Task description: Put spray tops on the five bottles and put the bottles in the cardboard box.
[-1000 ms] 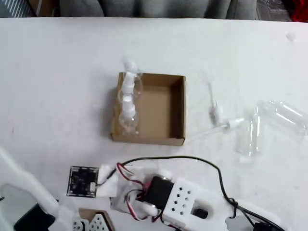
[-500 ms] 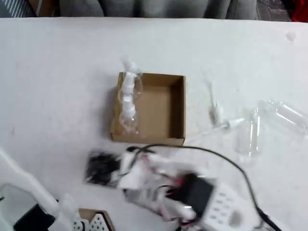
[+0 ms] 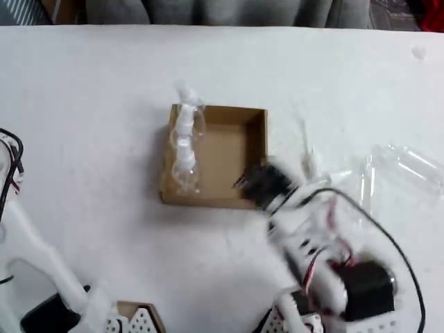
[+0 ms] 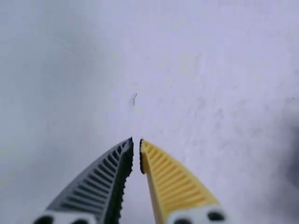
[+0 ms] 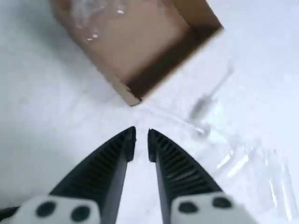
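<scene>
Left wrist view, left gripper (image 4: 136, 148): grey and yellow fingers are pressing together at the tips, pinching nothing. It is hanging over bare tabletop on the near left side, probably parked while the other arm works.
Right gripper (image 5: 141, 137): black fingers are sitting almost together with only a thin slit between them, holding nothing. It is hovering just off the near right corner of the cardboard box (image 3: 220, 111) and pointing toward the loose parts beyond. My reading is that it is on its way to fetch the next piece.
Boxed bottles (image 3: 184, 149): clear bottles with white tops are lying lengthwise along the left wall of the box, and one end is poking over the far rim. The exact count is hard to tell. Packing them to one side is leaving the rest of the floor free for more.
Spray tops (image 3: 308, 164): two white tops with thin dip tubes are lying flat on the table, just right of the box and not yet fitted.
Loose bottles (image 3: 359, 198): two clear bottles are lying on their sides farther right, near the tops. Judgement: task partly done.
Table (image 3: 90, 104): a plain white surface is carrying everything.
Room: grey upholstery (image 3: 208, 10) is running along the far table edge.
</scene>
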